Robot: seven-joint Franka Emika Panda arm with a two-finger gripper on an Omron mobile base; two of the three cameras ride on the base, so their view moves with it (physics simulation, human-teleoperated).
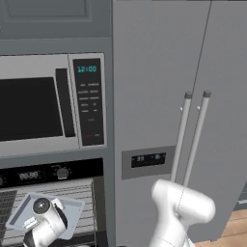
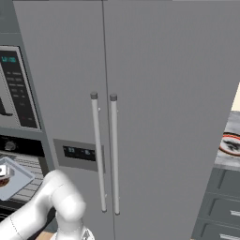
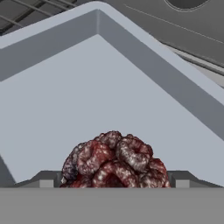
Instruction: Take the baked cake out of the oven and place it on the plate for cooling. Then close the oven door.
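Note:
The baked cake (image 3: 114,158), a knobbly dark brown-red lump, lies on a pale grey-blue baking tray (image 3: 87,96) in the hand view. My gripper (image 3: 113,180) is open and low over it, one fingertip (image 3: 47,179) on each side of the lump. In the left base view the hand hangs over that tray (image 1: 67,207), which rests on the wire rack of the black oven (image 1: 72,171). The oven door is below the frames' edge. A plate (image 2: 230,144) with a red rim sits on the counter at the far right.
A silver-framed microwave (image 1: 43,103) sits above the oven. A tall grey fridge (image 2: 140,93) with two vertical bar handles stands just right of the oven, between it and the counter. Grey drawers (image 2: 220,211) are under the plate.

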